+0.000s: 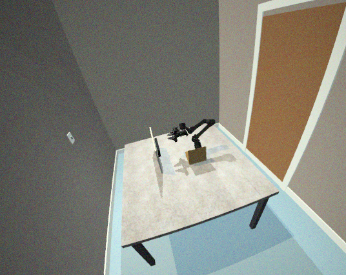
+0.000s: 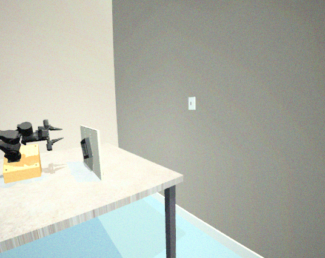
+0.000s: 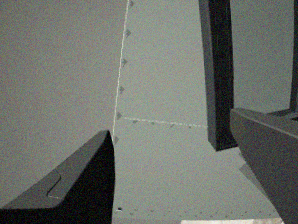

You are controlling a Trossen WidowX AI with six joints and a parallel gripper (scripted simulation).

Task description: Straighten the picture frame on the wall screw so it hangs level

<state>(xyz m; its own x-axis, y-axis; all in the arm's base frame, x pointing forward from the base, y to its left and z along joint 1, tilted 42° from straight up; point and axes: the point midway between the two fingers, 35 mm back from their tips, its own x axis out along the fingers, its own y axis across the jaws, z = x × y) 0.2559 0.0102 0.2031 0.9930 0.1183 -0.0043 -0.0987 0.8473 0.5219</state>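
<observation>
The picture frame (image 1: 157,148) (image 2: 89,148) (image 3: 217,75) is dark and hangs on the face of an upright pale panel (image 1: 151,133) (image 2: 97,137) (image 3: 165,60). The wrist view shows its left bar and that bar's lower end, and part of the right side at the image edge. The right finger covers much of its lower part, so its tilt cannot be told surely. The screw and notched strip are hidden. My gripper (image 1: 169,136) (image 2: 63,134) (image 3: 171,129) is open, with nothing between its fingers. It points at the panel, a gap short of it and the frame.
The panel stands on the table (image 1: 183,200) (image 2: 51,206). The arm rises from an orange-brown block (image 1: 197,155) (image 2: 22,174) on the table. A wall with a small white switch plate (image 1: 70,137) (image 2: 191,103) is beyond the panel.
</observation>
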